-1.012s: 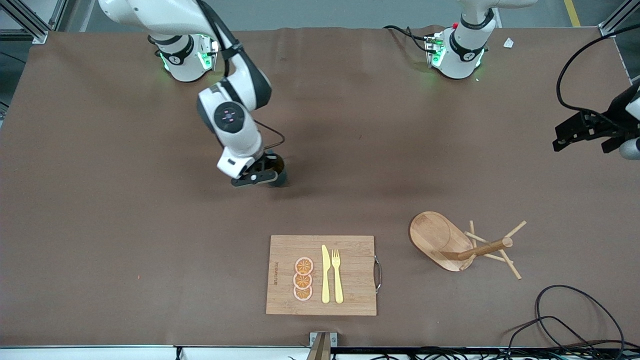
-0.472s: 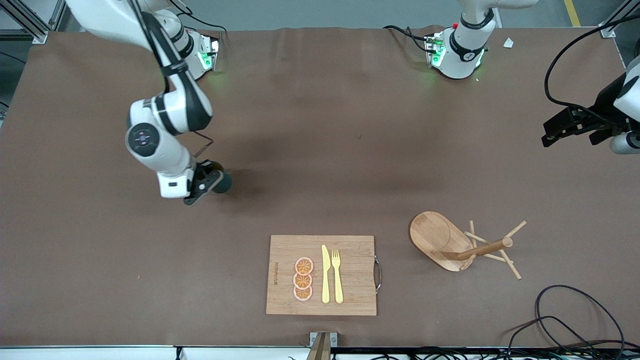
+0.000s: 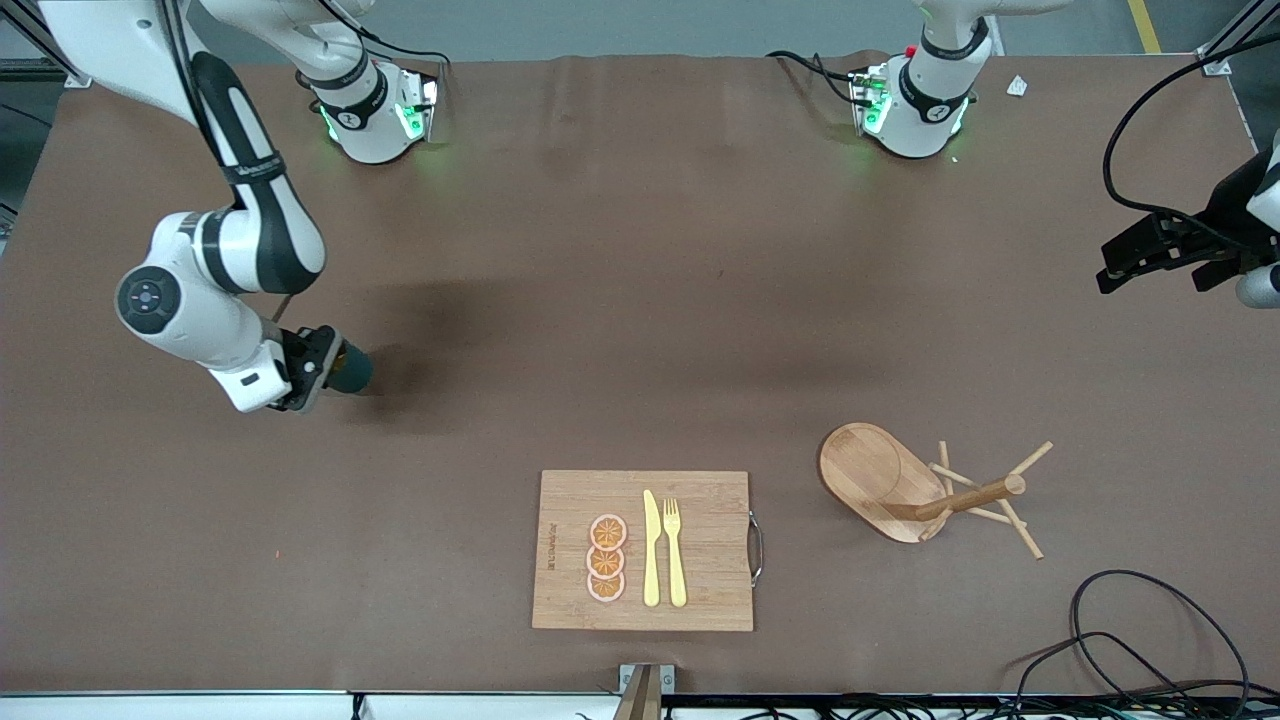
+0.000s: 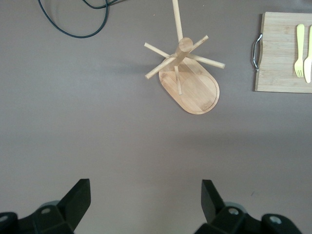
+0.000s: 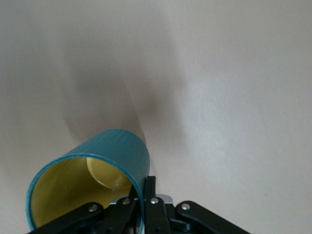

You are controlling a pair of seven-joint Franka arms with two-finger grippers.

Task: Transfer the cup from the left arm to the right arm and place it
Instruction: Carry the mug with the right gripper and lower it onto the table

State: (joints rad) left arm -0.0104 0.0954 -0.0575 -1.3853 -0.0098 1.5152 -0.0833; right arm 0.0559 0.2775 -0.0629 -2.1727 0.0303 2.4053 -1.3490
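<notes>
The right gripper (image 3: 312,368) hangs over the bare table (image 3: 640,300) toward the right arm's end, and it holds the cup (image 3: 349,370); the right wrist view shows its fingers (image 5: 148,202) pinching the cup's (image 5: 87,190) rim, one inside the yellow interior and one outside the teal wall; the cup is tilted, its mouth turned toward the wrist camera, and it is held off the table surface, with a dark shadow on the brown cover beside it.

Near the middle of the table's edge closest to the front camera lies a cutting board (image 3: 642,550) with a metal handle on the side toward the left arm's end; on it lie three orange slices (image 3: 606,558) in a row, and beside them a yellow knife (image 3: 651,548) and a yellow fork (image 3: 675,551), side by side.

Toward the left arm's end, a little farther from the front camera than the board, stands a wooden peg rack (image 3: 925,485) on an oval base; a black cable (image 3: 1150,625) loops on the table nearer the camera.

The left gripper (image 3: 1165,262) waits in the air over the table's edge at the left arm's end; in the left wrist view its jaws are spread wide with nothing between the fingers (image 4: 75,200), and the rack (image 4: 187,73) shows below.
</notes>
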